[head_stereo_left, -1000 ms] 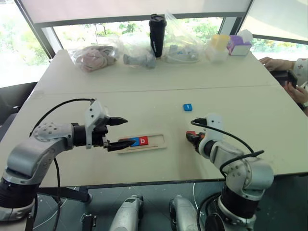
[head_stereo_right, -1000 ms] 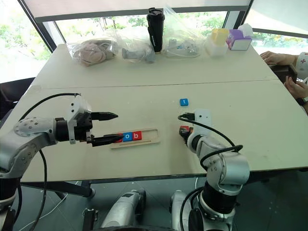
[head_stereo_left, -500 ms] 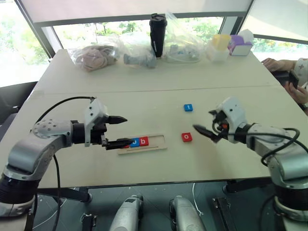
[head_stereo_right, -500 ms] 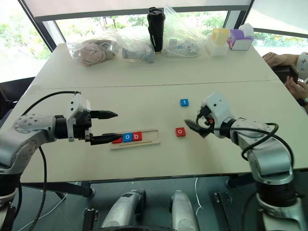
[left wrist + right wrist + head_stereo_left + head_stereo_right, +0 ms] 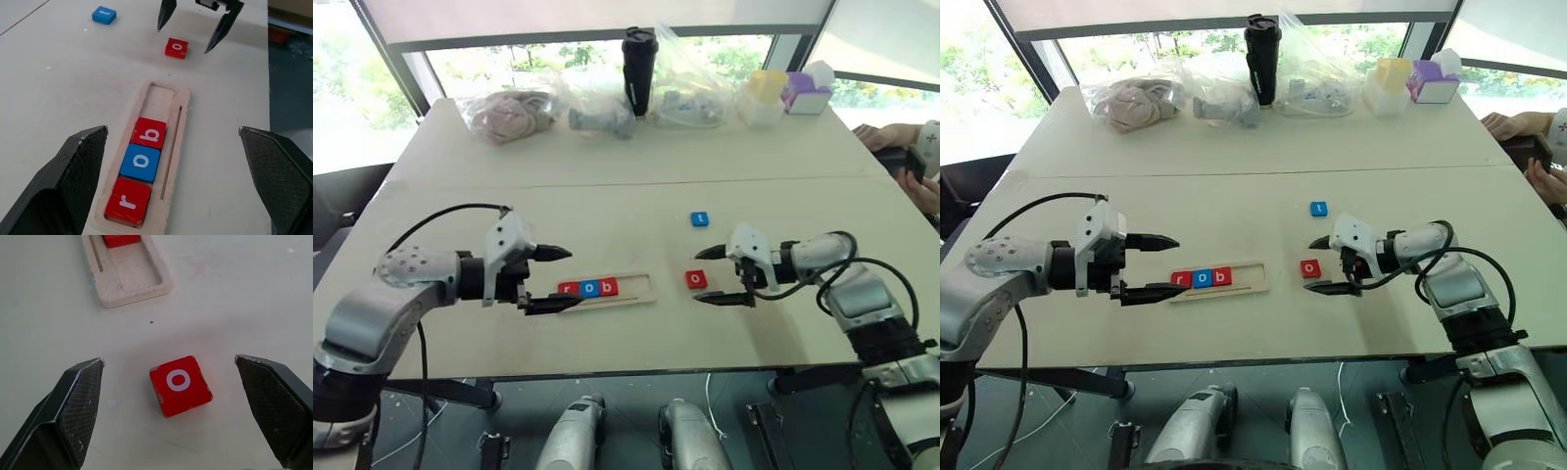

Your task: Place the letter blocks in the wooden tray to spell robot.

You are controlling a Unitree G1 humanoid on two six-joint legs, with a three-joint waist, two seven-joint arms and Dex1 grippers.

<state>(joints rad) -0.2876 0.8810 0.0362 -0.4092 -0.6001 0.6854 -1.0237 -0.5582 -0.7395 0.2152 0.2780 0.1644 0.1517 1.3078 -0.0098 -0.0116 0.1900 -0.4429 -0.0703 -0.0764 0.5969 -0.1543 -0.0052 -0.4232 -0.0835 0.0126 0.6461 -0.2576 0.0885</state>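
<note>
Bare tabletop [image 5: 636, 333] surrounds the red o block [image 5: 696, 279], lying free between the wide-open, empty right tool [image 5: 713, 275].

White "r" on red block [image 5: 127, 206], "o" on blue block [image 5: 141, 162], "b" on red block [image 5: 151, 133], "o" on loose red block [image 5: 180, 385], "t" on far blue block [image 5: 700, 218]

Wooden tray [image 5: 641, 290] with tiles r, o, b [image 5: 588, 288]; red o tile [image 5: 695, 279], blue tile [image 5: 700, 218] loose beyond.

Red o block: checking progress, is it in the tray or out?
Out. The red o block lies on the table, apart from the wooden tray.
</note>
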